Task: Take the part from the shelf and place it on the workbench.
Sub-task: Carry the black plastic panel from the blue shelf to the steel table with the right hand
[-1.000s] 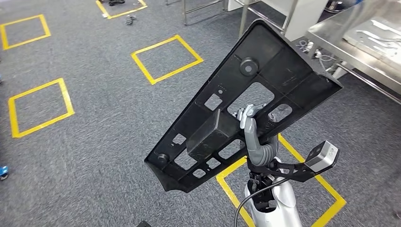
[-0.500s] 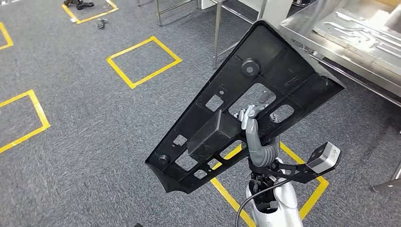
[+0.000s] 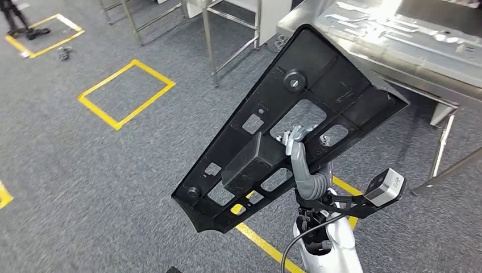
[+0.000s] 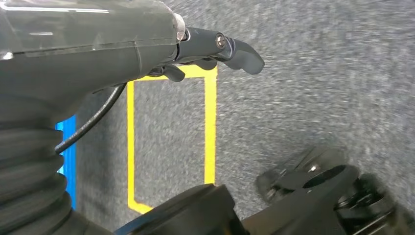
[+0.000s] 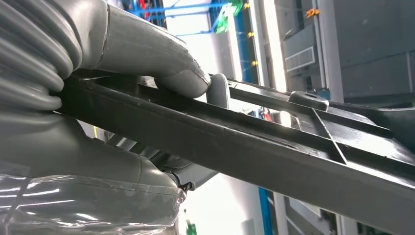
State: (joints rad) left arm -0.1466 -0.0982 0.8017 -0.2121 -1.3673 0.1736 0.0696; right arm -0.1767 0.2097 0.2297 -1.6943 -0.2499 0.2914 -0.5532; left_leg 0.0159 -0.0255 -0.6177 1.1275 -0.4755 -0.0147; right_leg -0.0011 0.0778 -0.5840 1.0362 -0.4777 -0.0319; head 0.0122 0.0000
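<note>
The right hand grips the stiff, light-looking black plastic panel through a cutout, near the workbench corner; left hand hangs, grasp unclear.

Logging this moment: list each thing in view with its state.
black part: held up, tilted, off the workbench
right hand: grips the part, fingers through an opening
left hand: holds nothing, hanging over the carpet
workbench: metal parts lying on it
</note>
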